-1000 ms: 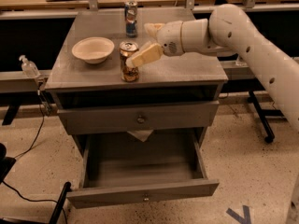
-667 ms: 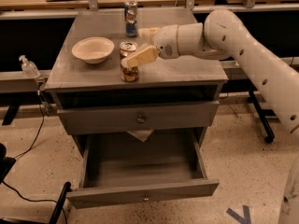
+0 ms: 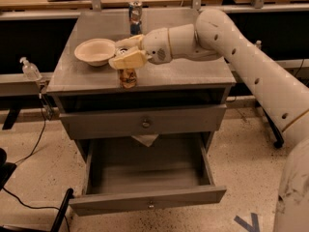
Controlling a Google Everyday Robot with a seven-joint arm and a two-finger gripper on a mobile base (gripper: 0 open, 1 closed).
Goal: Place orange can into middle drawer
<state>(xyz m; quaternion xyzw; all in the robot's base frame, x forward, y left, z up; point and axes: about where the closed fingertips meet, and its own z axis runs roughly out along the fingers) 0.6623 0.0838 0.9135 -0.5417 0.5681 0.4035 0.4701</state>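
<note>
The orange can (image 3: 128,77) stands upright near the front edge of the grey cabinet top (image 3: 193,74). My gripper (image 3: 126,51) is at the can's top, open, with one pale finger (image 3: 129,60) in front of the can and the other behind it. The can's upper part is hidden by the front finger. The middle drawer (image 3: 148,199) is pulled wide open below and shows nothing inside. The drawer above it (image 3: 144,123) is closed.
A pale bowl (image 3: 95,51) sits on the cabinet top just left of the gripper. A blue, red and silver can (image 3: 135,11) stands at the back. A clear pump bottle (image 3: 30,70) is on the rail to the left. A desk runs behind.
My gripper has moved left along the cabinet top, from beside the orange can to around its top. The can has shifted slightly left; the bowl and drawers have stayed where they were.
</note>
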